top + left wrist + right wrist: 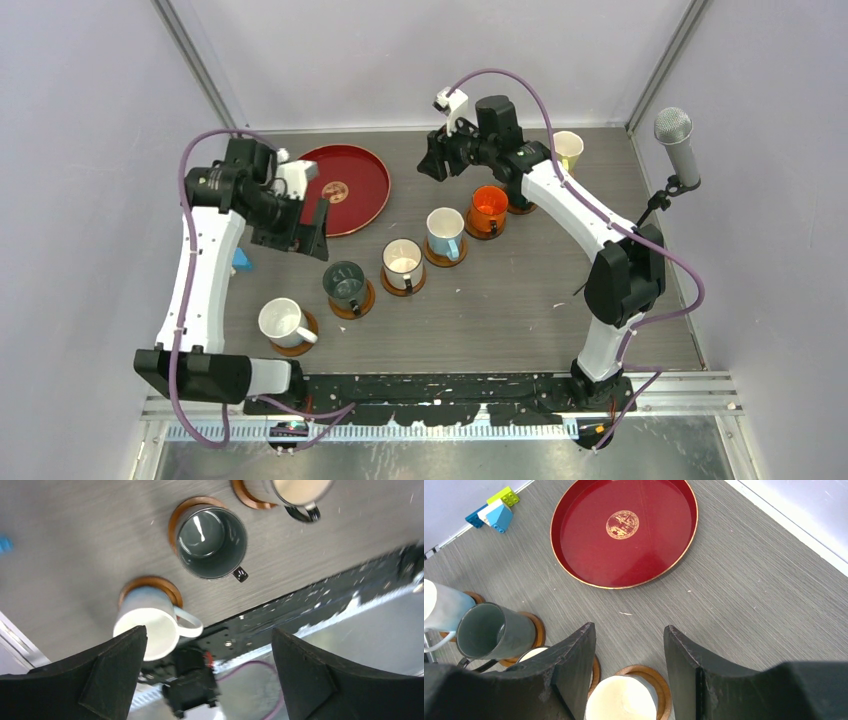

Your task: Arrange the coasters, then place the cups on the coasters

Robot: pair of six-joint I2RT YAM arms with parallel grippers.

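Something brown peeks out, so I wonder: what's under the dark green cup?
A round brown coaster. Only its edge shows beside the dark green cup; the cup covers its middle.

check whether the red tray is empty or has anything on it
Empty: the red tray shows only its gold centre emblem, with nothing resting on its surface.

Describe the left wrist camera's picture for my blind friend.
An open black two-finger tool, holding nothing, frames the bottom. On the grey table, a dark grey-green ceramic mug and a white ceramic mug each stand on a round brown wooden coaster.
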